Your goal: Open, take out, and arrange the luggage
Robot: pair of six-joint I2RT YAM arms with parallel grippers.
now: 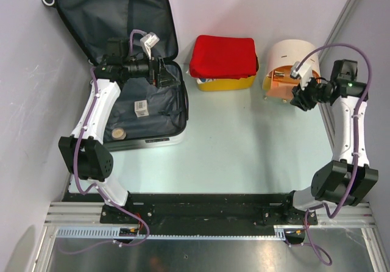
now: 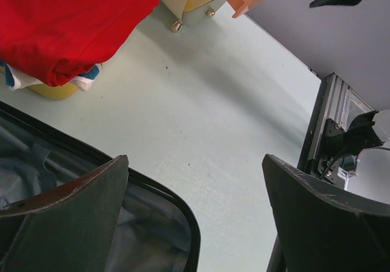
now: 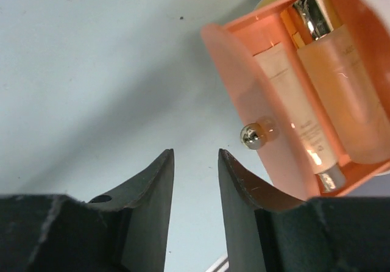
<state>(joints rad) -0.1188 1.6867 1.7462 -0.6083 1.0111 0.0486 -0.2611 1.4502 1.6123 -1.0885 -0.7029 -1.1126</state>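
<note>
Beneath the left pincer (image 2: 195, 162), the luggage (image 1: 161, 113) is lying open, its lid swung away on the far side and its dark lining facing up. That pincer is hovering over the case's rim, jaws spread wide with nothing between them. Back from its fingertips, inside the case, a small white box (image 1: 141, 108) and a round disc (image 1: 120, 134) are resting on the lining.

Well apart from it, the right pincer (image 3: 195, 153) is pointing at the round drawer box (image 1: 286, 55), jaws only narrowly apart and holding nothing. Just ahead of one finger, off the pincer's centre line, a shiny knob (image 3: 251, 136) is sticking out of the orange drawer (image 3: 244, 77), which is showing two bottles (image 3: 341, 83).

Judging from this, the drawer is being worked. The right pincer needs shifting sideways until the knob is sitting squarely between the pads before closing, then moving straight along the drawer's travel. The left pincer should be turning toward the case contents and descending squarely over one item.
</note>
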